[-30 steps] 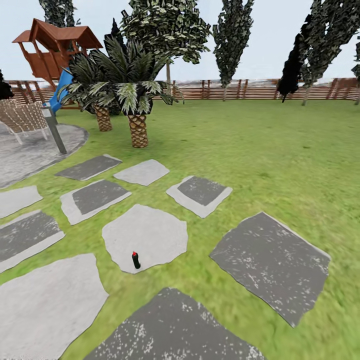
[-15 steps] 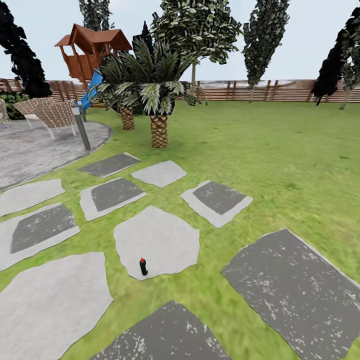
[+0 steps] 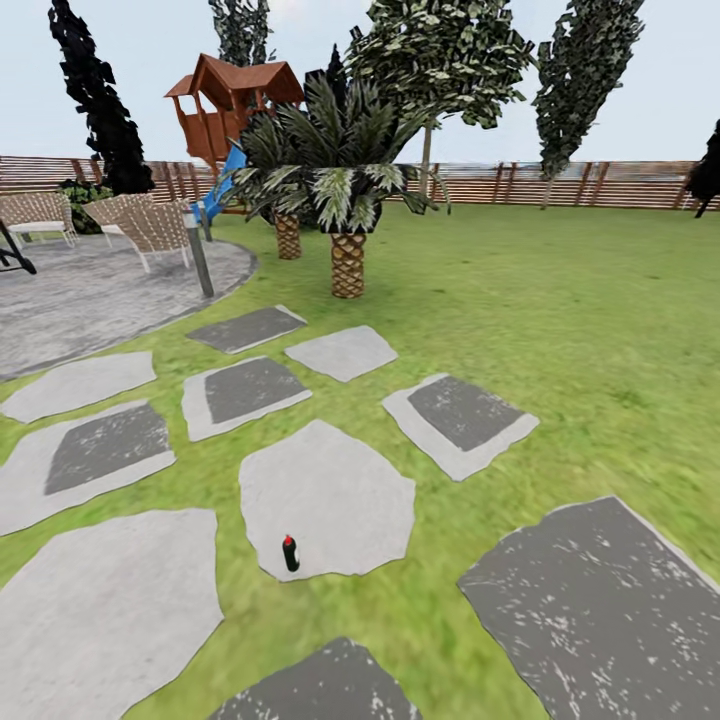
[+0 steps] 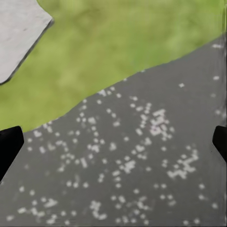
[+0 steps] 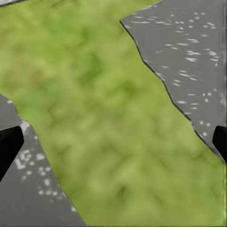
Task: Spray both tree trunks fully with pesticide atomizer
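Showing the garden (image 3: 560,300) from the head view: green lawn ringed by the slatted fence (image 3: 620,185), with tall trees (image 3: 585,60) at the far edge; against the two earlier pictures, whole scene slid rightward and slightly down, palms, playhouse and stones together; read as a turn of the camera leftward with the base, not as movement of any object; more of the grey patio (image 3: 90,290) and its chairs now exposed at left. For the task, judged as an approach phase: bottle still to be picked up, no spraying begun, white specks only on the dark stones.

Next in size, paving: large dark stone (image 3: 610,600) at right, pale stepping stone (image 3: 330,495) at centre; two short scaly palms (image 3: 345,190) behind, the targets; wooden playhouse (image 3: 235,105) beyond them.

Smallest, the pesticide atomizer (image 3: 290,553): upright, dark with a red top as rendered here, standing near the front edge of the pale stone, untouched; ahead of the robot and a little left of centre.

Arm pose: both wrists pointing down at the ground. Left gripper (image 4: 113,144): dark fingertips at opposite picture edges, spread wide, nothing between them, over speckled dark stone. Right gripper (image 5: 113,142): likewise spread wide and empty, over a grass strip between two dark stones. Both well apart from the bottle.
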